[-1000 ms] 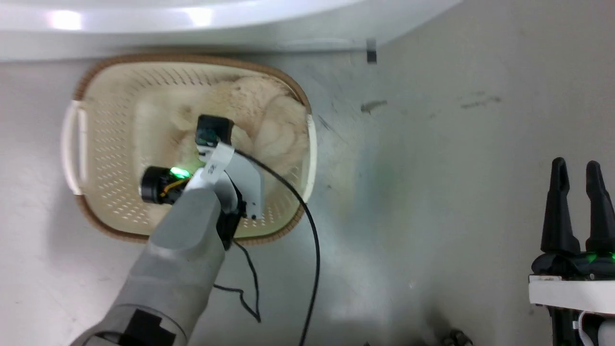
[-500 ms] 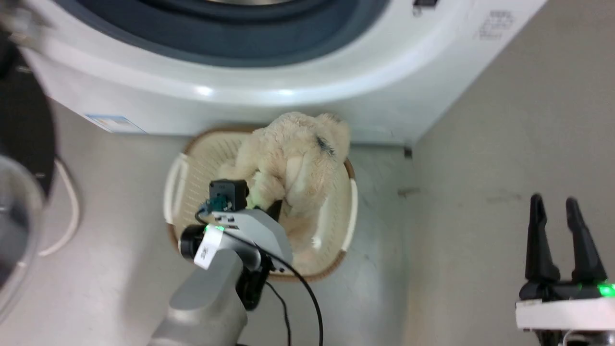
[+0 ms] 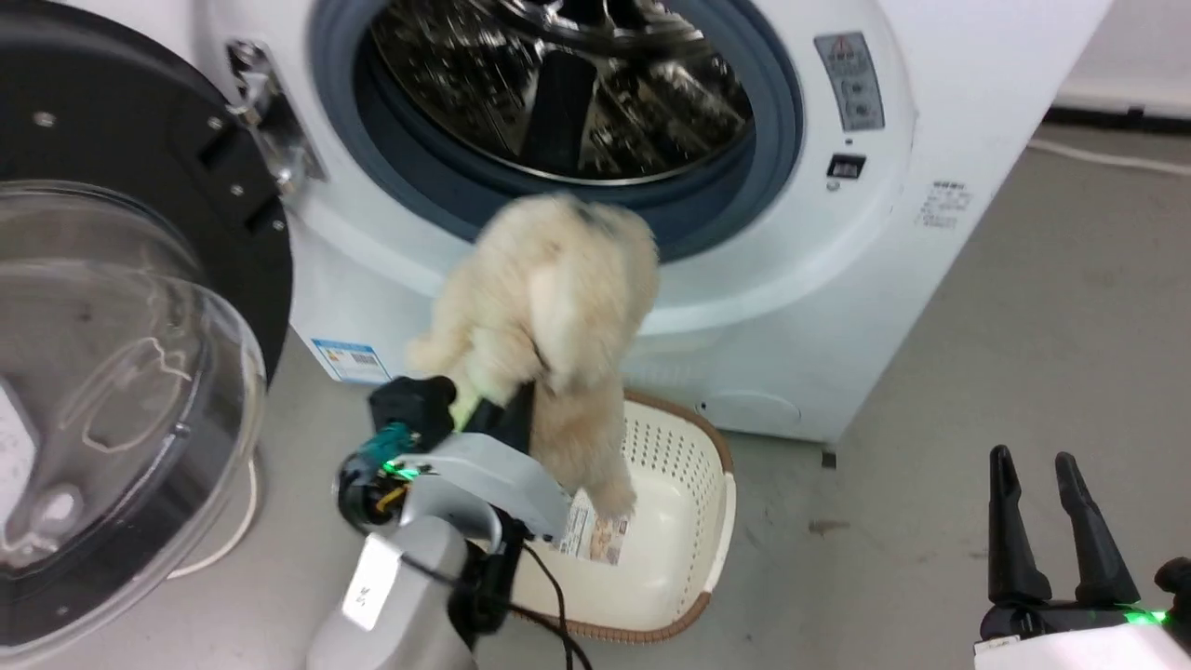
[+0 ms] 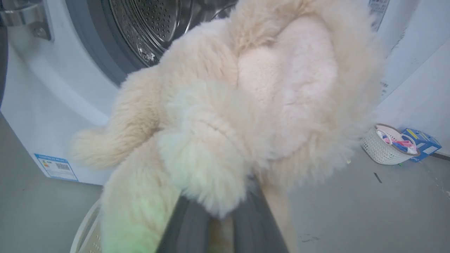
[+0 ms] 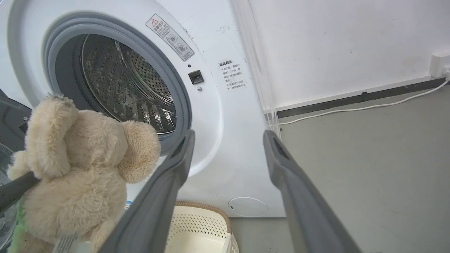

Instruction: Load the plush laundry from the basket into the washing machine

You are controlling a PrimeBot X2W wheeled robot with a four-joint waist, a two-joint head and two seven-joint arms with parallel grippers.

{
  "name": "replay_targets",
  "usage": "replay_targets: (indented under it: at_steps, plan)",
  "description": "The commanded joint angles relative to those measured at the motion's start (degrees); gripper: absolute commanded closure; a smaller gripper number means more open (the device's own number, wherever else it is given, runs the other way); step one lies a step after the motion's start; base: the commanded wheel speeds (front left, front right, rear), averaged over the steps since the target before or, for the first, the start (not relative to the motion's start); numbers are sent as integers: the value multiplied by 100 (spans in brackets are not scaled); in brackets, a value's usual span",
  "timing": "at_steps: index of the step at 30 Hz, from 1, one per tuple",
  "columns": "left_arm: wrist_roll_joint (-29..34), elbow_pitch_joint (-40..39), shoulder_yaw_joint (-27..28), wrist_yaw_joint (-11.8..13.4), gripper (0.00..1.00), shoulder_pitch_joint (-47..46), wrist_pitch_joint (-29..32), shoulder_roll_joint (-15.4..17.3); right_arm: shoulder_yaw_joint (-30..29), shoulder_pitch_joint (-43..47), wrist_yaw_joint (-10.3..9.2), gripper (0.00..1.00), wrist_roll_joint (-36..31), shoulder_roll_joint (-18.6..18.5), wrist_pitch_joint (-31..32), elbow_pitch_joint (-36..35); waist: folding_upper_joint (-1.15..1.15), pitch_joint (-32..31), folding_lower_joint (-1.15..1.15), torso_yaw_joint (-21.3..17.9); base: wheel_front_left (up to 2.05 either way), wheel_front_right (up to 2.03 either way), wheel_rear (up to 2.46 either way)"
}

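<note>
One plush (image 3: 549, 298); one washer (image 3: 837, 279); two baskets (image 3: 672, 448) (image 4: 377, 151)

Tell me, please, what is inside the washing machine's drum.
The drum shows bare perforated steel and a paddle. The plush laundry, held by the left gripper, covers the opening's lower edge, so part of the drum's floor is hidden.

We stand in a plain laundry room, where a white front-loading washing machine (image 3: 837, 307) sits on bare grey floor (image 3: 1023, 307) by a white wall (image 5: 334, 45), a laundry basket (image 3: 670, 456) before it.
</note>
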Motion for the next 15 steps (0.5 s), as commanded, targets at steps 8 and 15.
replay_targets:
  at_steps: [8, 15]
  plan:
    - [905, -946, 389, 49, 100, 219, -54, 185, 13, 129, 5, 0, 36, -11, -24, 3, 0, -35, 3, -58, 0, 0, 0]
    - [1130, -757, 612, -52, 100, -258, -54, 253, -23, 48, 5, 0, 34, -11, -24, -25, 0, 218, 3, -199, 0, 0, 0]
